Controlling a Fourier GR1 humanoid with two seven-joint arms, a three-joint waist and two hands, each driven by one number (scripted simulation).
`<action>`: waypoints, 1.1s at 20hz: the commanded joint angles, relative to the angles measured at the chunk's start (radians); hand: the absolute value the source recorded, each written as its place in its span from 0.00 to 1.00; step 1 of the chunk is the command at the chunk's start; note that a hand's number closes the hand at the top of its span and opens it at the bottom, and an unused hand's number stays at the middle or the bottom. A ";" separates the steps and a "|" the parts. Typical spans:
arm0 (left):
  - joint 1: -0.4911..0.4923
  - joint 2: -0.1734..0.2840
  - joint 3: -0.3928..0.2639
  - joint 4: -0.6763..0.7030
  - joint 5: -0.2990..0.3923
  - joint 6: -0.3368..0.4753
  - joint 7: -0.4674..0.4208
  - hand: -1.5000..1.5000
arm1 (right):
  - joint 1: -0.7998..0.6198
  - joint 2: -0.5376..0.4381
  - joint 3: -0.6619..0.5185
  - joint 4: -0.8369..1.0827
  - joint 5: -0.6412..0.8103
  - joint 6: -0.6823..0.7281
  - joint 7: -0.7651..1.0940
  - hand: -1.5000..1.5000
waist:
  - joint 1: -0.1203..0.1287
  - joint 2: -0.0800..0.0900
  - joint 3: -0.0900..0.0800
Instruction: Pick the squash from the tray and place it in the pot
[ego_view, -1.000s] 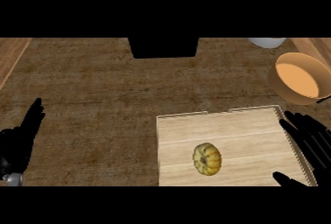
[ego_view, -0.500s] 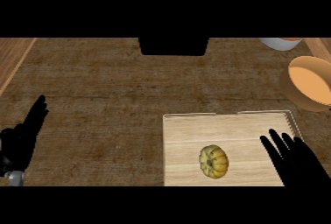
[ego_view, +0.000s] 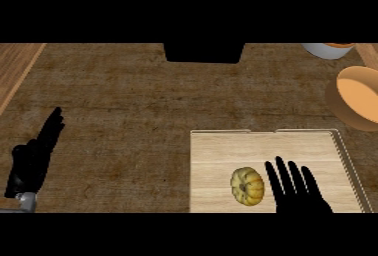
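A yellow ribbed squash (ego_view: 248, 185) lies on the light wooden tray (ego_view: 221, 150), near its lower middle. My right hand (ego_view: 295, 192) is over the tray just right of the squash, fingers straight and pointing up the view, not touching it as far as I can see. The orange pot (ego_view: 359, 97) stands at the right edge, above the tray and partly cut off. At the left edge my left hand (ego_view: 33, 160) rests open on the dark counter, fingers up.
A black box-like thing (ego_view: 204, 52) sits at the top middle. A white and orange container (ego_view: 328, 49) shows at the top right. A light wooden strip (ego_view: 16, 67) runs along the counter's left side.
My right hand has moved left over the tray, from its right rim to just beside the squash. The view has shifted slightly. The left hand has stayed put.
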 joint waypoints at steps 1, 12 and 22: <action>-0.013 0.009 0.025 0.006 0.004 -0.006 -0.003 0.50 | -0.097 0.219 0.066 0.108 0.004 0.212 0.196 0.00 | -0.005 -0.003 0.003; 0.027 0.008 0.047 -0.022 0.021 -0.037 0.015 0.50 | -0.236 0.429 -0.010 0.357 0.103 0.337 0.221 0.00 | -0.020 -0.009 0.006; 0.035 -0.005 0.055 -0.068 -0.022 -0.028 0.044 0.50 | -0.294 0.432 -0.080 0.568 0.110 0.240 0.186 0.00 | -0.023 -0.008 0.007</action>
